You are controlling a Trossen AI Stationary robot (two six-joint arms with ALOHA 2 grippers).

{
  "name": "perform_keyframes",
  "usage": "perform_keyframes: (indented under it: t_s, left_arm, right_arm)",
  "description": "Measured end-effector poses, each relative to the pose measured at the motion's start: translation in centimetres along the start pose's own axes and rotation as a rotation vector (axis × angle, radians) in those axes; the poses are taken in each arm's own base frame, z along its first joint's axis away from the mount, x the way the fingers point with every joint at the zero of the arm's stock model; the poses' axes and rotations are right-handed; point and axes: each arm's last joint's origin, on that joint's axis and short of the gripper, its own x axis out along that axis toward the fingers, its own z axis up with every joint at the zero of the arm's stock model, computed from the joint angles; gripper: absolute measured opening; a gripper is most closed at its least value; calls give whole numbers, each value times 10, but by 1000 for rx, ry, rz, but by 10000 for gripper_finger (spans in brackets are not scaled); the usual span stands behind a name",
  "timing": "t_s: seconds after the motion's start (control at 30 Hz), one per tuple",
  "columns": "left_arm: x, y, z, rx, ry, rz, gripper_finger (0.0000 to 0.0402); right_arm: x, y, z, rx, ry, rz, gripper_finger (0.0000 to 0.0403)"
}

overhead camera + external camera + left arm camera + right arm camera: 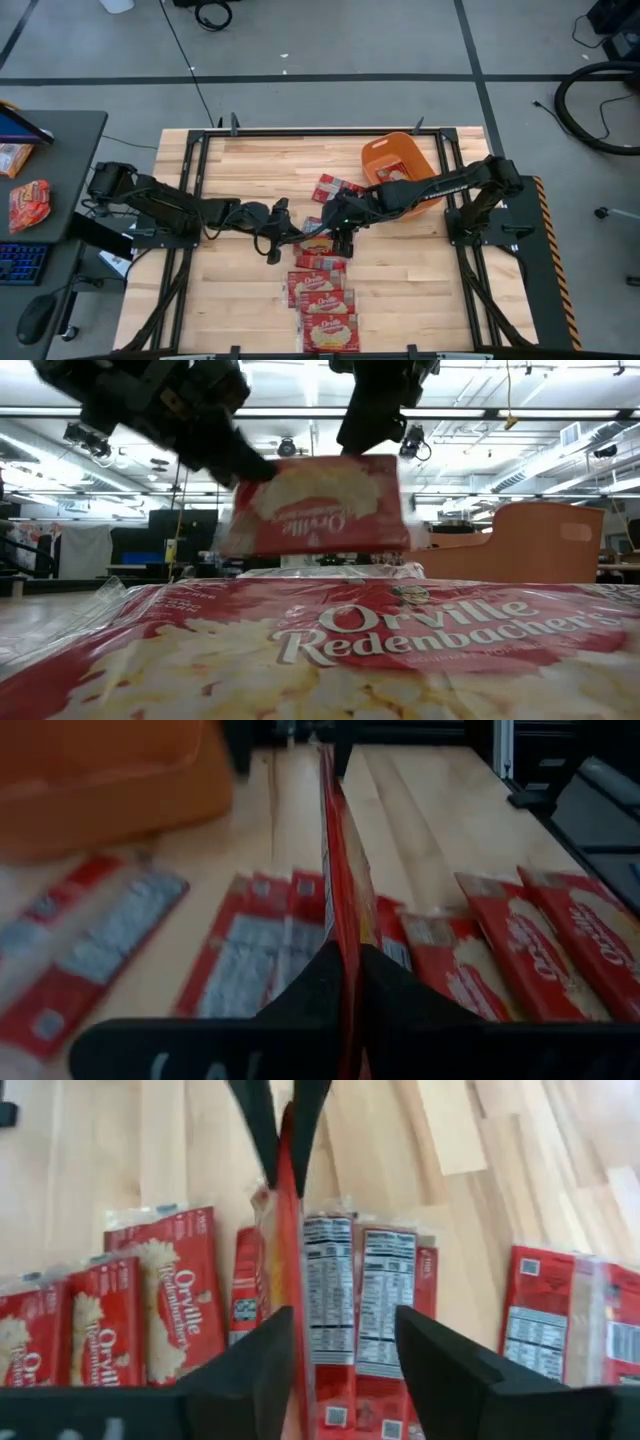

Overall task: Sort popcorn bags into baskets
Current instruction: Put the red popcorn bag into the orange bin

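Two dark robot arms meet over the middle of a wooden bench [250, 160], sharing one popcorn bag [325, 505] held on edge in the air. The left end effector [350, 985] is pinched narrow on one edge of the raised bag, its fingers pressed flat against both faces. The right end effector [340, 1355] sits at the opposite edge with its fingers spread wide, the bag standing in the gap and apparently free of at least one finger. This looks like a handover: one arm taking hold while the other lets go, probably so the bag can be carried on to the tub.

The raised bag is clear of the bench, above the loose spread of other popcorn bags [322, 300]. Those lie flat near the bench's front middle, some showing the red front with a cream label, some the white panel on the back. One more packet [338, 186] lies apart, closer to the tub.

The orange basket [420, 150] stands toward the far right of the bench, beside the right arm's reach. At least one red packet [393, 171] already lies inside it; how many lie beneath it I cannot tell.

Off the bench, on a dark side desk, an orange-red snack pouch [28, 203] lies untouched.
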Motion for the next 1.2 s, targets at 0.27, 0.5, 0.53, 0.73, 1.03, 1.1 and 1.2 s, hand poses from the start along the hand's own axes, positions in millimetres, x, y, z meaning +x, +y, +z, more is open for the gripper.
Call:
perform_keyframes:
  t_s: [0.27, 0.5, 0.53, 0.73, 1.03, 1.1, 1.2]
  left_arm:
    - [3, 6, 35, 116, -3, 58, 28]
    - [3, 13, 47, 134, -6, 89, 29]
    - [3, 14, 47, 133, -7, 92, 29]
    - [3, 20, 48, 124, -20, 106, 29]
    - [2, 20, 55, 153, -90, 108, 29]
    - [2, 20, 57, 171, -101, 111, 29]
    - [2, 20, 58, 189, -118, 114, 29]
  right_arm:
    - [-5, -7, -4, 14, 54, 5, 209]
    - [-37, -12, -2, 53, 7, 24, 206]
    - [-40, -12, -2, 54, -3, 27, 206]
    - [-37, -12, -2, 31, -3, 2, 206]
    - [-21, -11, -1, -36, 0, -30, 205]
    - [-21, -11, -1, -37, 5, -19, 200]
    - [-21, -11, -2, -38, 12, -12, 178]
